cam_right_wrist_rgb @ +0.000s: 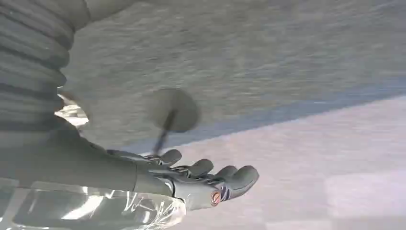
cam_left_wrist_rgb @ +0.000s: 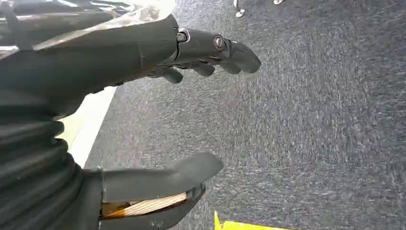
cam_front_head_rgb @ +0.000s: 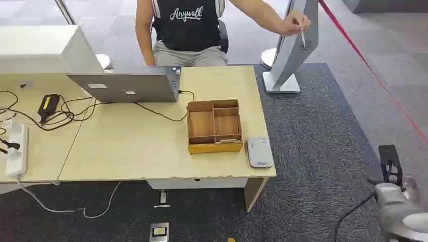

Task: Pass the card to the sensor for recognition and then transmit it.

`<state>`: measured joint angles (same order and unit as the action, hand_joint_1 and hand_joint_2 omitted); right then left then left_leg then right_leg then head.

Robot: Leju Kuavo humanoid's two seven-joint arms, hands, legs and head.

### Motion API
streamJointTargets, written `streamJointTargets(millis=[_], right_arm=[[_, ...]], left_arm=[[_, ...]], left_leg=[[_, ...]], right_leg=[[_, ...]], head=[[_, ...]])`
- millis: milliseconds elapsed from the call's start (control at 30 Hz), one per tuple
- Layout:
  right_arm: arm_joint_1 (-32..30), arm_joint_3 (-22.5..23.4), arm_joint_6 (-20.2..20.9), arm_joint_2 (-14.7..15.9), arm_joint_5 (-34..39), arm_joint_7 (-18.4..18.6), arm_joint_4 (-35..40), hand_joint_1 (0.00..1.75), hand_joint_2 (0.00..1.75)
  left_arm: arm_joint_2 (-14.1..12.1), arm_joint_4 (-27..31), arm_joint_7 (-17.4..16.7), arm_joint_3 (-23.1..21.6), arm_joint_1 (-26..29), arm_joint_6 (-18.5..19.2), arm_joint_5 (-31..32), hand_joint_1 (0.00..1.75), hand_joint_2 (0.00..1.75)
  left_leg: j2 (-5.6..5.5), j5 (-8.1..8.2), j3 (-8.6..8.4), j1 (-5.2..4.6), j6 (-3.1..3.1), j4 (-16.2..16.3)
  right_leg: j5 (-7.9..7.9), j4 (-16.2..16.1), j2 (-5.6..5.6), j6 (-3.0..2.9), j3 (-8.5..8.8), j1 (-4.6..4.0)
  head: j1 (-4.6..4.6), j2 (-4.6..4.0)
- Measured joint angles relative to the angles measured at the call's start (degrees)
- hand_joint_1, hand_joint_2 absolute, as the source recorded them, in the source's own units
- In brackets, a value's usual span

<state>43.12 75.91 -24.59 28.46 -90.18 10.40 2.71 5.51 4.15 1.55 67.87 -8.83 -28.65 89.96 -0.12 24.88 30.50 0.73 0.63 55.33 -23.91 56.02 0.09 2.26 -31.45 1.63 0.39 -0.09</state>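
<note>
A person behind the table pinches a thin white card (cam_front_head_rgb: 302, 36) in a raised hand, beside a tilted grey stand (cam_front_head_rgb: 290, 55). The grey-white sensor (cam_front_head_rgb: 259, 152) lies flat on the table's near right corner, next to a wooden compartment box (cam_front_head_rgb: 214, 126). My left hand (cam_left_wrist_rgb: 158, 52) hangs over dark carpet, thumb and fingers apart, holding nothing. My right hand (cam_right_wrist_rgb: 191, 179) is stretched out flat and empty above carpet and pale floor. My silver right arm (cam_front_head_rgb: 401, 212) shows low at the right, well away from the table.
An open laptop (cam_front_head_rgb: 126, 85) with cables sits mid-table, with a power strip (cam_front_head_rgb: 16, 148) and adapter at the left. The light wooden table (cam_front_head_rgb: 126, 151) stands on grey carpet. A red barrier tape (cam_front_head_rgb: 371, 70) runs diagonally at the right.
</note>
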Motion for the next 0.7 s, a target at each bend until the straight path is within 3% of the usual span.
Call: streamJointTargets(millis=[333,467,700], right_arm=[[15.5,-12.9,-1.0,-0.2,-0.1,1.9,-0.6,0.00,1.75],[17.8,-17.1,-1.2,-1.0,-0.1,1.7,-0.6,0.00,1.75],[24.0,-26.0,-2.4,-5.9,-0.2,-1.8,-0.6,0.00,1.75]], left_arm=[[0.1,0.0,-0.6,-0.2,-0.1,0.0,0.0,0.00,1.75],[0.2,0.0,-0.6,-0.5,0.1,0.0,0.0,0.00,1.75],[0.4,0.0,-0.1,-1.6,-0.1,0.0,0.0,0.00,1.75]], left_leg=[[-0.16,-0.11,0.10,0.01,-0.03,0.0],[-0.26,-0.13,0.15,0.02,-0.02,0.0],[-0.07,-0.18,0.15,0.02,0.03,0.0]], right_leg=[[0.02,0.0,-0.11,0.02,-0.04,-0.01],[0.02,0.1,-0.18,0.02,-0.01,-0.02],[0.09,0.1,-0.03,-0.01,-0.18,-0.02]], head=[[0.00,0.00],[0.00,0.00],[-0.04,0.00]])
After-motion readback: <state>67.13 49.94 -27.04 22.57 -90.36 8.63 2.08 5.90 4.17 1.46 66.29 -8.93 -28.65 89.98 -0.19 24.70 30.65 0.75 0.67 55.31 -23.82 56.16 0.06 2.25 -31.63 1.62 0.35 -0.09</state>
